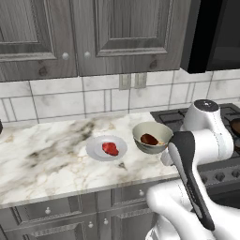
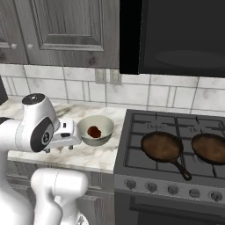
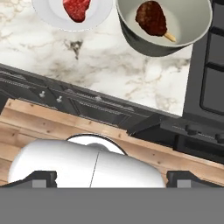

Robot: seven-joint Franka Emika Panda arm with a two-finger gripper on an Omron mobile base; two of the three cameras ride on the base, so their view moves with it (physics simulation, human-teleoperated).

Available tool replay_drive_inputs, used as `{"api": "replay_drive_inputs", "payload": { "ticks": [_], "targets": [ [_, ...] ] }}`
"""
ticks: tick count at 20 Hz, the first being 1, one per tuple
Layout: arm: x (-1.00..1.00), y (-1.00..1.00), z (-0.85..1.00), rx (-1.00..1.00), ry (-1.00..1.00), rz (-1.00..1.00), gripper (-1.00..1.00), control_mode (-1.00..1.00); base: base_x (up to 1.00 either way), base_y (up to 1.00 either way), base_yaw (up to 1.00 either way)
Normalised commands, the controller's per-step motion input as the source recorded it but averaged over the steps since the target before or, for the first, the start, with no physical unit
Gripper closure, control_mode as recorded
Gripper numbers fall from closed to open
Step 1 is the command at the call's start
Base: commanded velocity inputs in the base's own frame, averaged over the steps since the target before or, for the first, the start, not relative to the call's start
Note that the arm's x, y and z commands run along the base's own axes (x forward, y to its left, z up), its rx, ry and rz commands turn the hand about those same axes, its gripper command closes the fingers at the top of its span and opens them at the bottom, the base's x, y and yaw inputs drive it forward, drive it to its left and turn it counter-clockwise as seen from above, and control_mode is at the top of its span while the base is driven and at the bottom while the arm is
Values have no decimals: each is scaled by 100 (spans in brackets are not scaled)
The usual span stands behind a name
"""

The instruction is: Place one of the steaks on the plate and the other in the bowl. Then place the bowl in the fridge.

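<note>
We see the red steak (image 1: 110, 148) on the plate (image 1: 96, 151), the brown steak (image 1: 149, 139) in the bowl (image 1: 142, 129) just right. Our gripper's (image 3: 112, 178) fingers sit spread, holding nothing.

Your hand view cuts the plate (image 3: 100, 13) at its top edge, and its fingers (image 3: 41, 177) show as dark stubs, their gap unclear.

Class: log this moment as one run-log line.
red steak: on plate | dark steak: in bowl | bowl: on counter
</note>
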Motion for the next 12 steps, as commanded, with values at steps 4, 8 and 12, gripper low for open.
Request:
{"api": "replay_drive_inputs", "payload": {
  "ticks": [4,8,12],
  "targets": [
    [0,0,0,0,0,0,-100,-100,0,0,0],
    [0,0,0,0,0,0,-100,-100,0,0,0],
    [-10,0,0,0,0,-1,-100,100,-9,0,-1]
  ]
}}
